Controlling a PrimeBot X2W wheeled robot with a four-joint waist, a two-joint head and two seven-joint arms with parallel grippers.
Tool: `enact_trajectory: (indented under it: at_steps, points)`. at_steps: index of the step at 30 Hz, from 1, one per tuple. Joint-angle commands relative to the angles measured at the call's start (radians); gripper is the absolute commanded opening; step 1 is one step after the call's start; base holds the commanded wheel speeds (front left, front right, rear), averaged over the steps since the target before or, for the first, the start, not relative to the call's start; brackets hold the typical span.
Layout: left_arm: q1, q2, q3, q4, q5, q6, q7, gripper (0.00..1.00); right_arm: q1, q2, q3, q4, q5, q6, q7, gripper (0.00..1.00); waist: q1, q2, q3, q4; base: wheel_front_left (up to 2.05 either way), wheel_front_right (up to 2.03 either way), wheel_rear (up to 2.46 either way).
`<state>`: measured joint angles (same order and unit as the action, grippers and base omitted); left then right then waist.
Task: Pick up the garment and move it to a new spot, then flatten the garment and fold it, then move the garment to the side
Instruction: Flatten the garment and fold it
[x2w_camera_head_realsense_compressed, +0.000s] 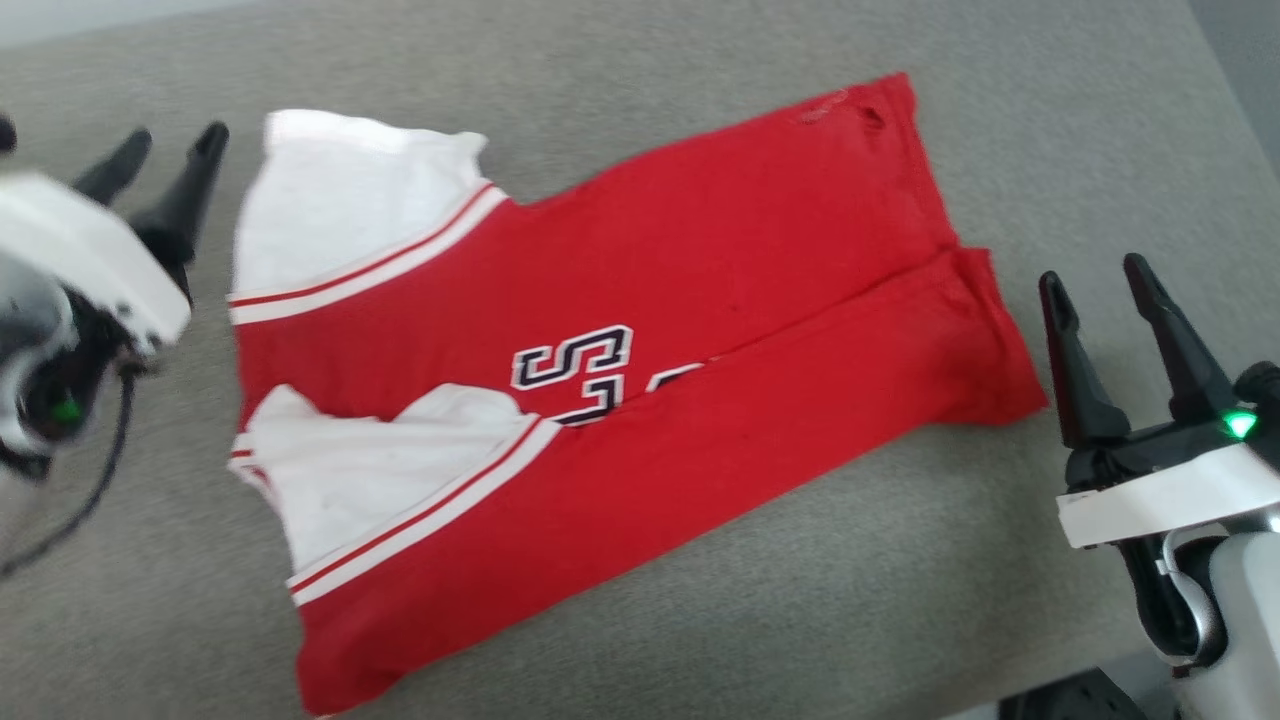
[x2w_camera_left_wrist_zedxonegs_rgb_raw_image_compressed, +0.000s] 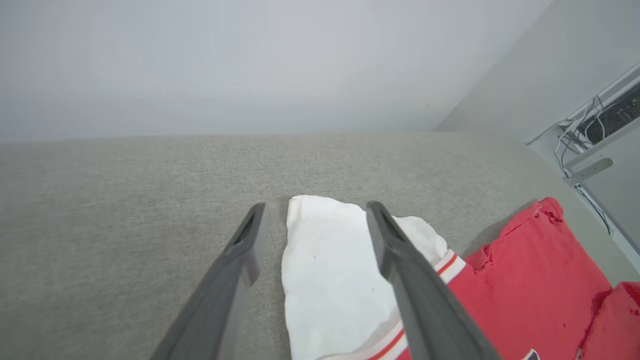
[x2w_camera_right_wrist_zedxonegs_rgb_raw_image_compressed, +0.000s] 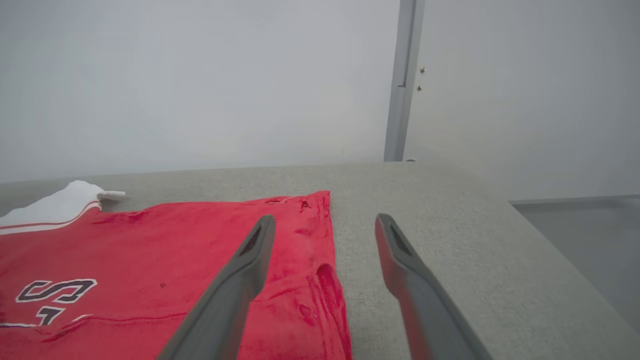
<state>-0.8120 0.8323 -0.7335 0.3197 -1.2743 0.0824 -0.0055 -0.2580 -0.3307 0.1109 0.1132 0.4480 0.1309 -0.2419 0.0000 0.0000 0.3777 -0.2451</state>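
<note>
- Left gripper (x2w_camera_head_realsense_compressed: 172, 142) stood spread and empty at the upper left of the head view, fingertips just beside the upper white sleeve (x2w_camera_head_realsense_compressed: 345, 205).
- Right gripper (x2w_camera_head_realsense_compressed: 1092, 278) was spread too, holding nothing, at the right edge, just beside the hem end of the red T-shirt (x2w_camera_head_realsense_compressed: 700, 260).
- That T-shirt lay folded lengthwise on the grey fabric surface (x2w_camera_head_realsense_compressed: 800, 600), long axis running lower left to upper right — sleeves nearer the left arm, hem nearer the right.
- Both arms entered from the frame's sides, fingers pointing up the frame.
</note>
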Motion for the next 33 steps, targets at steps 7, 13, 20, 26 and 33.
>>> enact_trajectory:
  at_steps: [7, 13, 20, 26, 33]
  points:
    - [-0.240, -0.033, -0.089, 0.256, 0.028, -0.027, 0.346, 1.00, -0.030, 0.033, 0.030, 0.044, 0.018, 0.000, -0.019, 1.00, 0.0000, 0.0000, 0.069, -0.100, 0.00, 0.00, 0.00]
    - [-0.337, -0.045, -0.124, 0.355, -0.027, -0.034, 0.632, 1.00, -0.044, 0.042, 0.052, 0.071, 0.037, 0.000, -0.022, 1.00, 0.0000, 0.0000, 0.097, -0.134, 0.00, 0.00, 0.00]
    - [-0.369, -0.076, -0.156, 0.366, -0.030, -0.054, 0.731, 0.00, -0.101, 0.013, 0.093, 0.093, 0.044, 0.000, -0.024, 1.00, 0.0000, 0.0000, 0.122, -0.132, 0.00, 0.00, 0.00]
    - [-0.393, -0.095, -0.165, 0.390, 0.018, -0.072, 0.660, 0.00, -0.279, -0.076, 0.215, 0.164, 0.065, 0.000, 0.116, 1.00, 0.0000, 0.0000, 0.135, -0.107, 0.00, 0.00, 0.00]
    - [-0.418, -0.161, -0.175, 0.405, 0.037, -0.114, 0.613, 0.00, -0.575, -0.165, 0.389, 0.331, 0.167, 0.000, 0.355, 1.00, 0.0000, 0.0000, 0.157, -0.033, 0.00, 0.00, 0.00]
